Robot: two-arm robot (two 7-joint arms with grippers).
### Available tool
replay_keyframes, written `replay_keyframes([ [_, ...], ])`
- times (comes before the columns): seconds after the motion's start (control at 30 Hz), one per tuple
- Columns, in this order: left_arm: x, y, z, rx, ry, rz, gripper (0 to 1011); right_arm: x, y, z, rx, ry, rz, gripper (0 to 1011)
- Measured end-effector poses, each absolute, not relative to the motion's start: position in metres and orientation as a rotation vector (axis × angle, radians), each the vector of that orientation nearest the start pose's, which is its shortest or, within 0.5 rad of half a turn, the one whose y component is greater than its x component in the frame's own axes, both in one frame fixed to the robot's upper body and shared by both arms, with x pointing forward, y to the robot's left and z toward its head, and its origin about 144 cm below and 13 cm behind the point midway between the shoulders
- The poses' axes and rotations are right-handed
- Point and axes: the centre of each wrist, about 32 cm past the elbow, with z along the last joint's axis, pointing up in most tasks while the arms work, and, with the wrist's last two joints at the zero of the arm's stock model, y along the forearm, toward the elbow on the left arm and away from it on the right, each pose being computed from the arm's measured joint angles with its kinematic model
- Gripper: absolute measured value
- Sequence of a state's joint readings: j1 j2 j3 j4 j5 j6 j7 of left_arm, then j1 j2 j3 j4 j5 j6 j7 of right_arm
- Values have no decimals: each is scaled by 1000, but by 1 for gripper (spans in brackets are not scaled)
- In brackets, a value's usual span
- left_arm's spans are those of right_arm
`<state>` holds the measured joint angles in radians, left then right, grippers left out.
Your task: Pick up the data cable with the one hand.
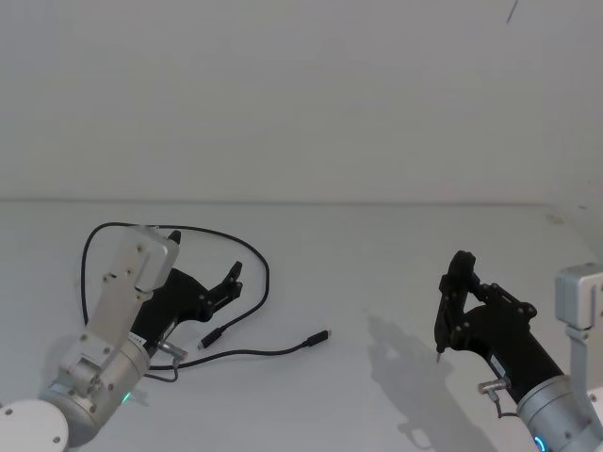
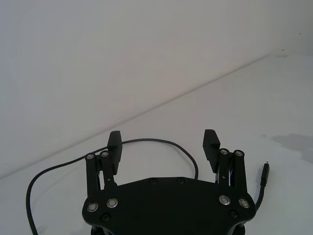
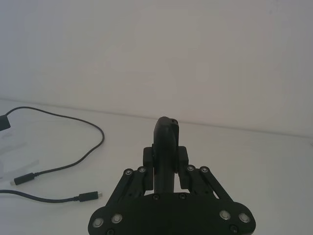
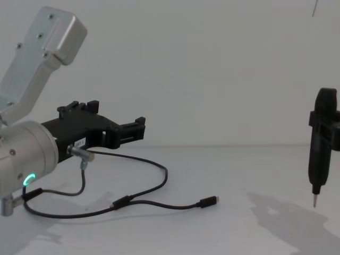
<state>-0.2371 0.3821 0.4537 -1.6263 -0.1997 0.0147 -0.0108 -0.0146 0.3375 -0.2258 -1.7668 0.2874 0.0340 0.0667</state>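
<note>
In the head view, I am holding my left hand (image 1: 205,254) over the near-left part of the desk (image 1: 377,254), with its fingers spread wide and gripping nothing. The cable (image 1: 267,275) is lying flat in a big loop that is running around and under my hand. The loop is bulging toward the far edge, and the right plug is pointing toward the desk's middle. My right hand (image 1: 460,303) is hanging over the near-right corner, pressed together on a pen tool (image 1: 441,334).

In the left wrist view, my two fingers (image 2: 211,143) are standing well apart. A curve of the cable (image 2: 54,168) is passing across the desk beyond them, and one plug (image 2: 264,172) is lying just beside the hand.

In the right wrist view, the pen tool (image 3: 166,142) is sitting clamped between the fingers, well apart from the cable (image 3: 95,128).

In the chest view, my left hand (image 4: 118,118) is hanging clear above the desk. The cable (image 4: 166,174) is resting on the surface below it, touching neither finger. A short grey wire (image 4: 82,172) is drooping from my wrist close by.

I judge that I am only lining up, with the grasp not yet made. Next I should be lowering the hand until one strand lies between the fingertips, right at the desk surface, then closing without catching the grey wire.
</note>
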Motion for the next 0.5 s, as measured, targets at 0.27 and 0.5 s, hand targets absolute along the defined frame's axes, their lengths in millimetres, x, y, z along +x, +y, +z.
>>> replay_keyframes([
  [0.27,492,198,1204,62,-268,1124,1001,443,-237,1189,26,-75,-1230,279],
  [0.5,492,198,1204,62,-267,1123,1001,443,-237,1189,26,-75,-1229,279],
])
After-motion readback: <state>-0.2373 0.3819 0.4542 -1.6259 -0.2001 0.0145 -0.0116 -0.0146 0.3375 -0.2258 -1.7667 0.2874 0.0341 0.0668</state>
